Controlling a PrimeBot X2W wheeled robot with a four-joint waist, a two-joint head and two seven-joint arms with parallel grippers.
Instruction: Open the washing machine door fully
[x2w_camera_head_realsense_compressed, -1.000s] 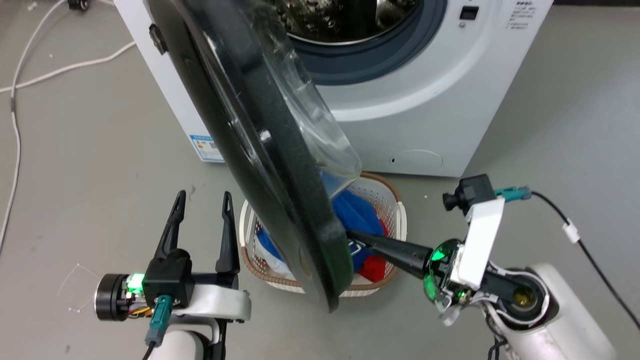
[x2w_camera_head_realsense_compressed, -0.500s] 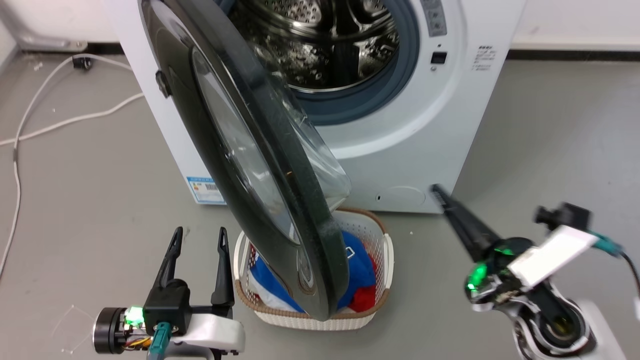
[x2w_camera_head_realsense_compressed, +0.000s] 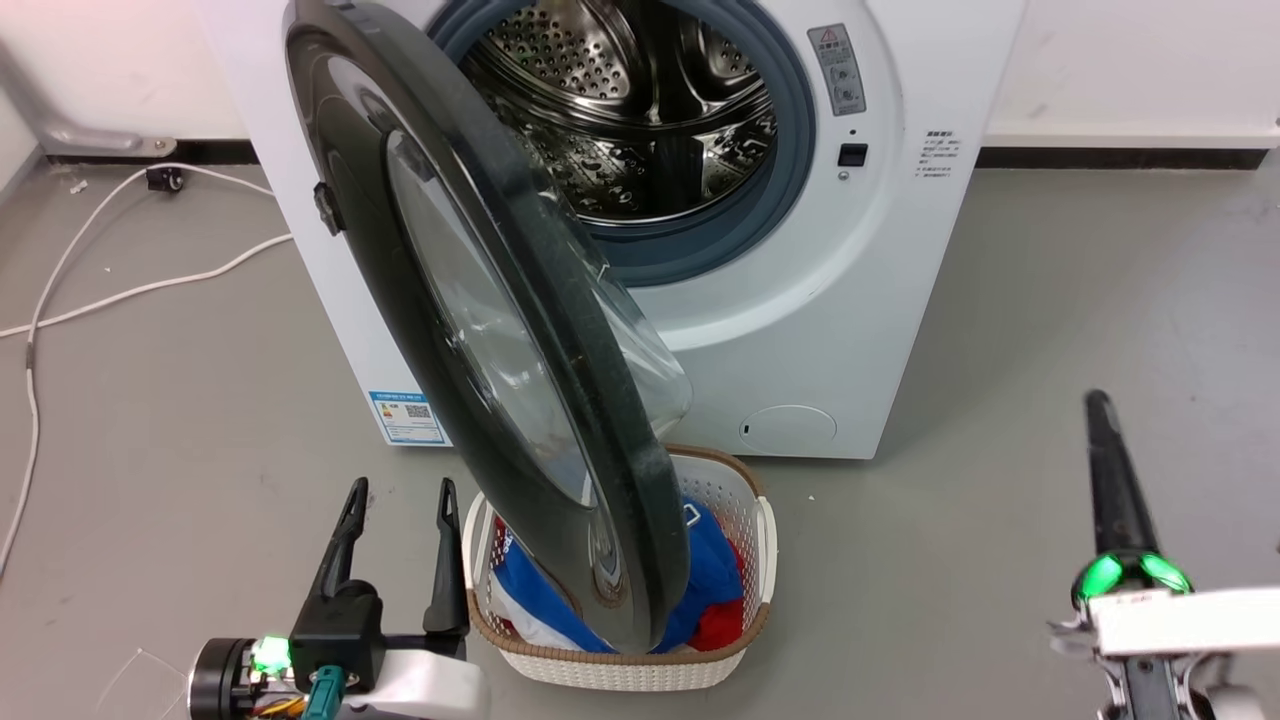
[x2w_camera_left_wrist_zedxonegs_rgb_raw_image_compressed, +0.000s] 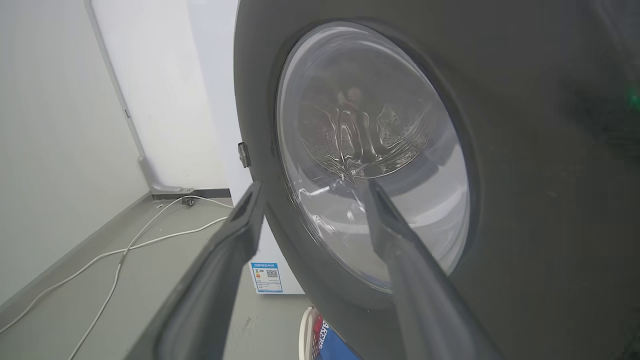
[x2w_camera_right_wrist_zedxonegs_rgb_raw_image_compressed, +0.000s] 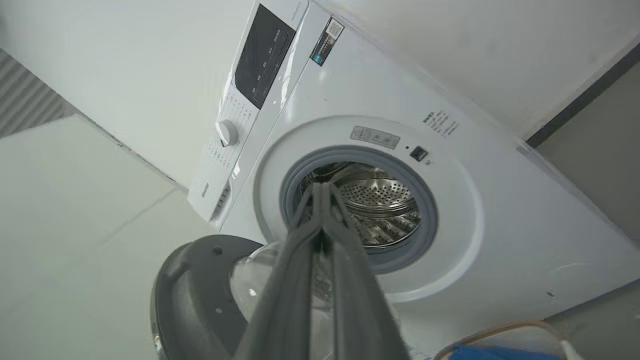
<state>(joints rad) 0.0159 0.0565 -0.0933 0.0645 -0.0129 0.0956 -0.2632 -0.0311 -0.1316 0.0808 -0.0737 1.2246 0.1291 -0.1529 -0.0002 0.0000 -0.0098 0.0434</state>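
Pulling back from the washing machine door, the right hand is keeping its fingers together. The left hand, fingers apart, is waiting beside the half-open door. The drum is showing; more swinging is likely needed.

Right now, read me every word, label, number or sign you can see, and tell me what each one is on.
No text is sharp enough to quote.
Blue label sticker, low on the washing machine: QR code, print too small.
Warning label right of the drum opening: red warning symbol, words too small.
Small print on the front: too small.
Control panel markings: blurred.
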